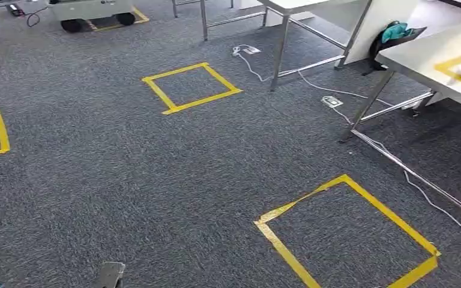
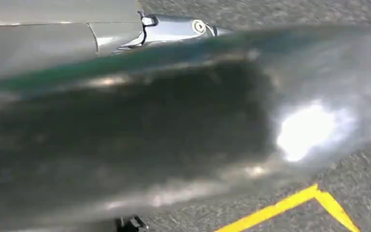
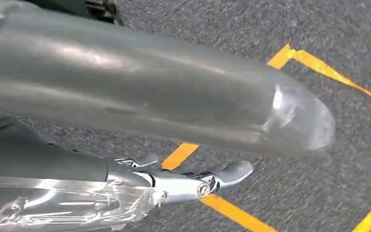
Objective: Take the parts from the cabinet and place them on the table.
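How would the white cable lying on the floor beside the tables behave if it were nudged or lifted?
The white cable is probably floppy: it lies in loose curves across the carpet. It looks thin, so it is likely light, though the power strip on it could drag along.

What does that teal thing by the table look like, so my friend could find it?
Start at the white table on the right. At its far corner, a black bag leans against a white panel. The teal bundle pokes from its top, the sole teal thing among the tables.
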Controlling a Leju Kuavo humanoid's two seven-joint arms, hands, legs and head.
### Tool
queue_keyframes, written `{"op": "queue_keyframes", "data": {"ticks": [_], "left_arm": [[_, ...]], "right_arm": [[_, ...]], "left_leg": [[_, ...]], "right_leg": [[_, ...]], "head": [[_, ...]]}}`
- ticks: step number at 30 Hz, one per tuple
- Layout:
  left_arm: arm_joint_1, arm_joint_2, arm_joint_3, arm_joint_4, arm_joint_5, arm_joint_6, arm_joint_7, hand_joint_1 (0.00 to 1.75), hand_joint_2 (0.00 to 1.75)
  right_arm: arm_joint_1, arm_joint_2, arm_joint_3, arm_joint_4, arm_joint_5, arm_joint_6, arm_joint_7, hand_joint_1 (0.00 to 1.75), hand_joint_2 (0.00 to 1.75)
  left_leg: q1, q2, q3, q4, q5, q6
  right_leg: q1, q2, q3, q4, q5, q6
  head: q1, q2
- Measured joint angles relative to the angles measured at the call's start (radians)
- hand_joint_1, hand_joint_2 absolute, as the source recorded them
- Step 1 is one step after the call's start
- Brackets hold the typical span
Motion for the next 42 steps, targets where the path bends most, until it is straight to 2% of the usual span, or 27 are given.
{"op": "queue_keyframes", "data": {"ticks": [1,2,4,5,6,8,9,10,11,14,15,17,19,21,22,24,25,26,30,32,33,35,36,38,40,41,42], "left_arm": [[-0.001,0.0,-0.001,0.0,0.0,0.0,0.0,0.0,0.0],[-0.005,0.0,-0.002,0.0,0.0,0.0,0.0,0.0,0.0],[-0.01,0.0,-0.003,0.0,0.0,0.0,0.0,0.0,0.0],[-0.009,0.0,-0.003,0.0,-0.001,0.0,0.0,0.0,0.0],[-0.008,0.001,-0.003,0.0,0.0,0.0,0.0,0.0,0.0],[-0.007,0.001,-0.003,0.0,0.0,0.0,0.002,0.0,0.0],[-0.007,0.001,-0.003,0.0,-0.001,0.0,0.002,0.0,0.0],[-0.008,0.001,-0.003,0.0,-0.002,0.0,0.002,0.0,0.0],[-0.011,0.002,-0.003,0.0,-0.002,0.001,0.003,0.0,0.0],[-0.006,0.003,-0.004,0.0,-0.002,0.005,0.004,0.0,0.0],[-0.005,0.004,-0.004,0.0,-0.002,0.006,0.005,0.0,0.0],[-0.007,0.003,-0.005,0.0,-0.003,0.007,0.006,0.0,0.0],[-0.014,0.003,-0.008,0.0,-0.005,0.01,0.006,0.0,0.0],[-0.011,0.004,-0.012,0.0,-0.005,0.01,0.01,0.0,0.0],[-0.009,0.004,-0.013,0.0,-0.005,0.01,0.011,0.0,0.0],[-0.01,0.004,-0.016,0.0,-0.008,0.013,0.011,0.0,0.0],[-0.011,0.004,-0.019,0.0,-0.01,0.014,0.011,0.0,0.0],[-0.015,0.003,-0.021,0.0,-0.011,0.014,0.011,0.0,0.0],[-0.01,0.003,-0.021,0.0,-0.013,0.015,0.012,0.0,0.0],[-0.011,0.002,-0.021,0.0,-0.013,0.015,0.012,0.0,0.0],[-0.014,0.001,-0.022,0.0,-0.014,0.015,0.012,0.0,0.0],[-0.015,0.0,-0.022,0.0,-0.014,0.015,0.012,0.0,0.0],[-0.013,0.0,-0.022,0.0,-0.014,0.015,0.012,0.0,0.0],[-0.01,0.0,-0.025,0.0,-0.023,0.017,0.014,0.0,0.0],[-0.012,-0.003,-0.032,0.0,-0.027,0.019,0.016,0.0,0.0],[-0.014,-0.003,-0.036,0.0,-0.029,0.023,0.018,0.0,0.0],[-0.017,-0.004,-0.041,0.0,-0.034,0.028,0.019,0.0,0.0]], "right_arm": [[0.0,0.0,-0.001,-0.003,0.0,0.0,-0.001,0.0,0.0],[0.002,0.001,-0.004,-0.004,0.0,0.002,-0.001,0.0,0.0],[0.009,0.002,-0.008,-0.004,-0.001,0.004,0.0,0.0,0.0],[0.01,0.002,-0.009,-0.005,0.0,0.004,0.0,0.0,0.0],[0.011,0.002,-0.01,-0.007,0.0,0.003,0.0,0.0,0.0],[0.011,0.002,-0.014,-0.008,0.0,0.003,0.0,0.0,0.0],[0.011,0.002,-0.014,-0.01,0.0,0.003,0.0,0.0,0.0],[0.011,0.002,-0.015,-0.011,0.0,0.002,0.0,0.0,0.0],[0.01,0.005,-0.016,-0.011,0.0,0.003,0.0,0.0,0.0],[0.005,0.005,-0.023,-0.013,0.0,0.001,0.0,0.0,0.0],[0.005,0.007,-0.024,-0.014,0.002,0.002,0.0,0.0,0.0],[0.004,0.008,-0.025,-0.018,0.003,0.001,-0.002,0.0,0.0],[0.01,0.008,-0.028,-0.018,0.003,0.001,-0.001,0.0,0.0],[0.01,0.008,-0.031,-0.019,0.003,0.002,-0.001,0.0,0.0],[0.009,0.008,-0.031,-0.019,0.002,0.002,-0.001,0.0,0.0],[0.006,0.008,-0.032,-0.019,0.002,0.002,-0.001,0.0,0.0],[0.004,0.008,-0.032,-0.019,0.002,0.002,-0.001,0.0,0.0],[0.005,0.008,-0.032,-0.019,0.002,0.002,-0.001,0.0,0.0],[-0.001,0.008,-0.033,-0.019,0.002,0.002,-0.001,0.0,0.0],[-0.001,0.008,-0.033,-0.019,0.003,0.002,-0.002,0.0,0.0],[0.001,0.008,-0.033,-0.019,0.003,0.002,-0.001,0.0,0.0],[0.005,0.008,-0.035,-0.019,0.003,0.002,0.0,0.0,0.0],[0.005,0.008,-0.037,-0.019,0.004,0.002,0.0,0.0,0.0],[0.006,0.008,-0.039,-0.02,0.005,0.004,0.0,0.0,0.0],[0.006,0.008,-0.042,-0.024,0.005,0.005,0.0,0.0,0.0],[0.005,0.009,-0.045,-0.024,0.005,0.009,0.002,0.0,0.0],[0.003,0.01,-0.048,-0.024,0.006,0.011,0.002,0.0,0.0]], "left_leg": [[0.001,-0.009,-0.001,0.0,0.001,0.004],[0.0,-0.019,-0.002,0.0,0.003,0.01],[-0.002,-0.048,-0.005,0.0,0.004,0.013],[-0.003,-0.063,-0.005,0.0,0.005,0.014],[-0.003,-0.077,-0.005,0.001,0.005,0.014],[-0.001,-0.108,-0.003,0.001,0.006,0.012],[0.001,-0.122,-0.003,0.001,0.007,0.009],[0.003,-0.134,-0.004,0.001,0.008,0.003],[-0.002,-0.146,-0.009,0.008,0.008,-0.005],[0.009,-0.173,-0.017,-0.005,0.022,-0.028],[0.01,-0.177,-0.021,-0.004,0.024,-0.033],[0.0,-0.068,-0.052,0.06,-0.028,-0.035],[0.0,-0.039,-0.132,0.228,-0.112,-0.04],[0.0,-0.037,-0.169,0.314,-0.132,-0.041],[0.0,-0.036,-0.154,0.289,-0.109,-0.039],[-0.003,-0.018,-0.069,0.141,-0.035,-0.032],[-0.009,0.034,-0.014,0.052,-0.007,-0.024],[-0.019,0.082,0.011,0.0,-0.011,-0.022],[-0.018,0.022,0.003,-0.001,-0.005,0.002],[-0.009,0.0,0.004,-0.003,0.0,0.013],[-0.009,-0.014,0.002,-0.003,0.002,0.017],[-0.009,-0.044,-0.001,-0.003,0.003,0.019],[-0.009,-0.059,-0.001,-0.002,0.004,0.019],[-0.008,-0.091,0.001,-0.002,0.005,0.017],[-0.003,-0.121,0.003,-0.001,0.007,0.01],[-0.007,-0.133,-0.001,0.002,0.009,0.001],[-0.006,-0.147,-0.01,0.008,0.01,-0.004]], "right_leg": [[-0.001,0.063,-0.01,0.029,-0.028,0.003],[-0.001,0.094,-0.036,0.095,-0.07,0.003],[0.0,0.113,-0.115,0.257,-0.139,0.003],[0.0,0.114,-0.143,0.307,-0.148,0.002],[0.0,0.115,-0.152,0.311,-0.137,0.0],[-0.002,0.121,-0.108,0.195,-0.054,-0.003],[-0.004,0.141,-0.069,0.106,-0.009,-0.004],[-0.011,0.197,-0.035,0.03,0.015,-0.003],[-0.013,0.215,-0.031,0.01,0.007,-0.002],[-0.001,0.185,-0.026,0.018,0.012,-0.017],[-0.006,0.169,-0.026,0.01,0.02,-0.028],[-0.002,0.145,-0.024,0.005,0.024,-0.042],[0.005,0.108,-0.026,0.005,0.022,-0.046],[0.007,0.075,-0.027,0.005,0.02,-0.048],[0.008,0.062,-0.027,0.005,0.02,-0.048],[0.009,0.036,-0.024,0.005,0.018,-0.046],[0.01,0.025,-0.02,0.005,0.015,-0.042],[0.02,0.014,-0.02,0.013,0.008,-0.034],[0.018,-0.029,-0.006,0.006,0.003,-0.017],[0.011,0.073,-0.029,0.058,-0.038,-0.004],[0.01,0.101,-0.064,0.136,-0.079,-0.002],[0.01,0.114,-0.145,0.303,-0.144,0.001],[0.01,0.115,-0.168,0.338,-0.144,0.0],[0.006,0.117,-0.136,0.253,-0.074,0.001],[-0.004,0.153,-0.054,0.075,0.015,0.005],[-0.01,0.209,-0.032,0.028,0.004,0.009],[-0.011,0.206,-0.028,0.014,0.001,0.001]], "head": [[0.007,0.0],[0.008,0.0],[0.011,0.0],[0.01,0.0],[0.011,0.0],[0.011,0.0],[0.011,0.0],[0.011,0.0],[0.011,0.0],[0.011,0.0],[0.01,0.0],[0.001,0.0],[0.002,0.0],[0.001,0.0],[0.001,0.0],[0.001,0.0],[0.001,0.0],[0.0,0.0],[0.001,0.0],[0.008,0.0],[0.012,0.0],[0.013,0.0],[0.013,0.0],[0.013,0.0],[0.013,0.0],[0.014,0.0],[0.012,0.0]]}}
